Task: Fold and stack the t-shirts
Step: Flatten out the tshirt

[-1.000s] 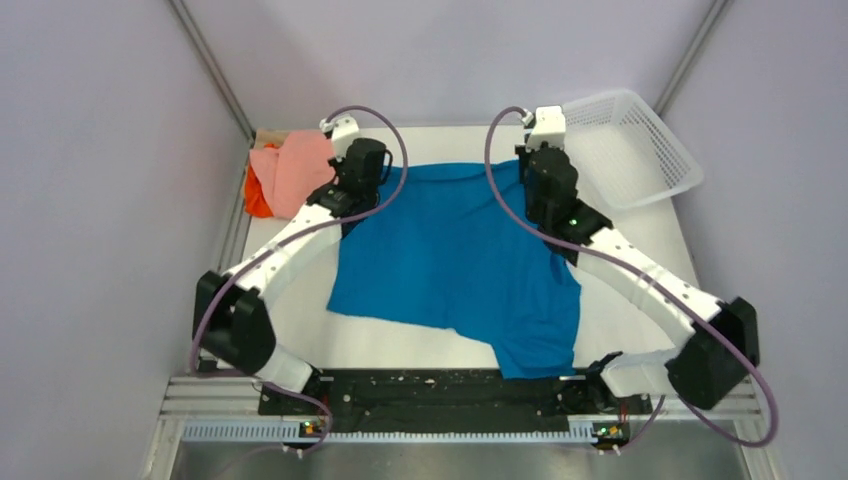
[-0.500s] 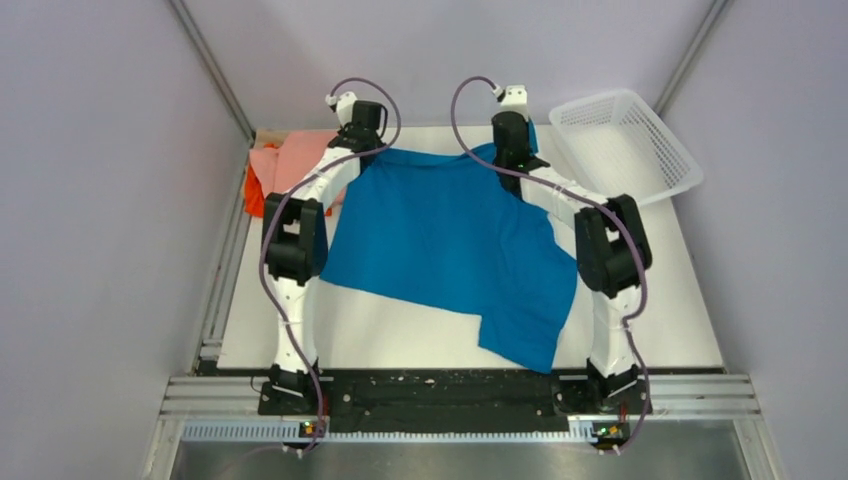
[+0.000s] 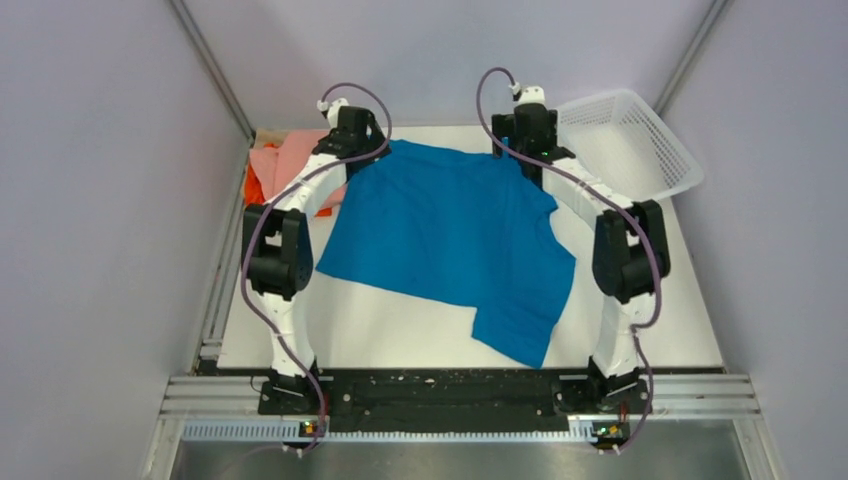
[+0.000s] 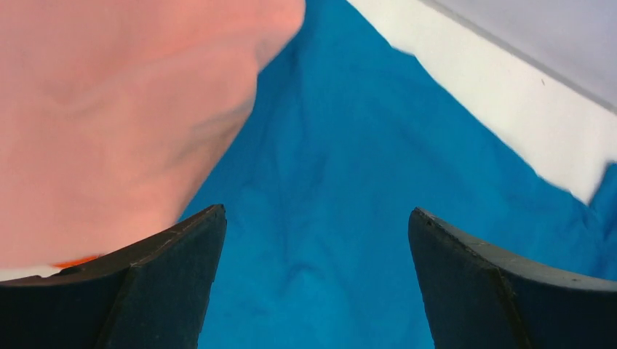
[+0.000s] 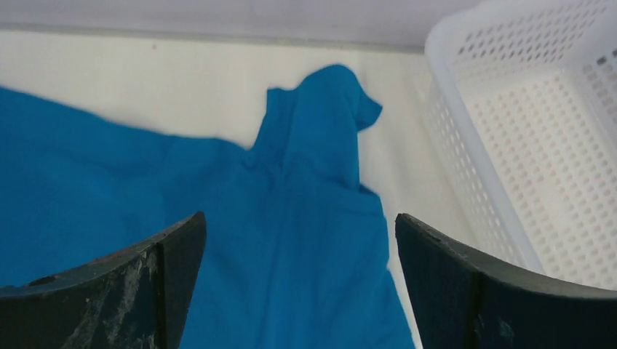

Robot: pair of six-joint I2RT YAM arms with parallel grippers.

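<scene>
Shirt, bright blue point(image 3: 450, 240), lay spread across the middle of the table point(image 3: 400, 335). It was mostly flat, with one corner trailing toward the near right edge. Its far edge reached almost to the back of the table.

Left claw point(image 3: 360, 135) hung over the far left corner of the blue shirt. Wrist view showed its jaws spread wide with nothing between them and blue and pink cloth below. The fingertips did not touch the cloth.

Right claw point(image 3: 530, 135) hung over the far right corner, jaws equally wide and empty. Its wrist view showed a blue sleeve pointing toward the back wall, with a strip of bare table between it and the white mesh basket point(image 5: 538, 145).

Salmon-pink shirt point(image 3: 285, 160) sat bunched at the far left corner, just beside the blue one. Orange shirt point(image 3: 255, 190) peeked out from under its left side. Basket stood at the far right corner, tilted.
</scene>
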